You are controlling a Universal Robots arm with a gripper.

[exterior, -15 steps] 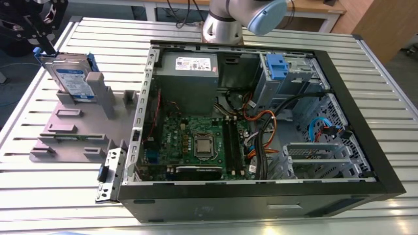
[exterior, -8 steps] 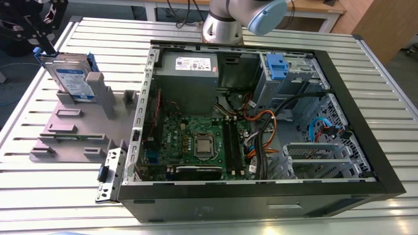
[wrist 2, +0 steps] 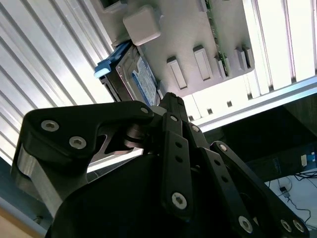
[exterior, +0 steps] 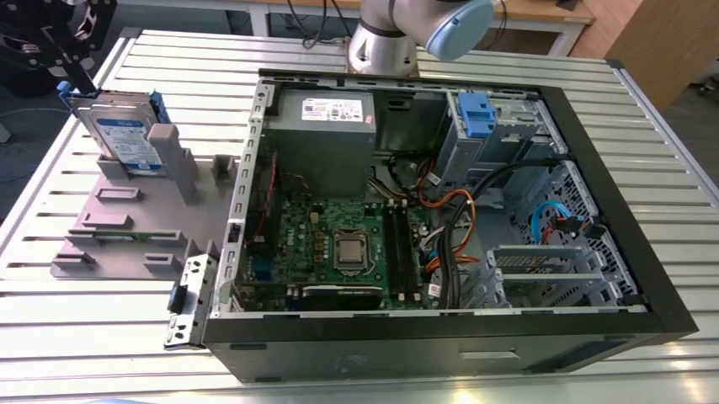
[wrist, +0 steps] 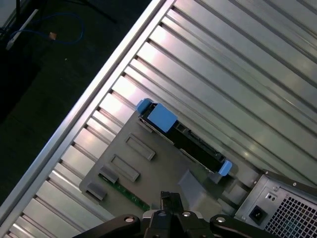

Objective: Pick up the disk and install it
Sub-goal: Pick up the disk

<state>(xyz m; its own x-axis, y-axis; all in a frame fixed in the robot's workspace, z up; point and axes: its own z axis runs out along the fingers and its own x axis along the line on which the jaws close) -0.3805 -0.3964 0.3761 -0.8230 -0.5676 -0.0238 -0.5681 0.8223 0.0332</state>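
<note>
The disk (exterior: pixel 124 135), silver with a white-and-blue label and blue rails, stands on edge in the grey slotted holder (exterior: pixel 124 227) on the exterior view's left. My black gripper (exterior: pixel 70 50) hangs just above and behind its top edge, apart from it. In the first wrist view the disk (wrist: pixel 190 141) is seen edge-on at the holder's (wrist: pixel 148 168) far side, a short way beyond my gripper (wrist: pixel 170 199). In the second wrist view my gripper (wrist 2: pixel 171 99) points at the disk (wrist 2: pixel 136 79) beside the holder (wrist 2: pixel 188 29).
An open computer case (exterior: pixel 663 278) lies on the slatted metal table (exterior: pixel 674 151), to the right of the holder in the exterior view. A blue bracket (exterior: pixel 477 114) sits on its grey drive bay at the back. The arm's base (exterior: pixel 382 42) stands behind the case.
</note>
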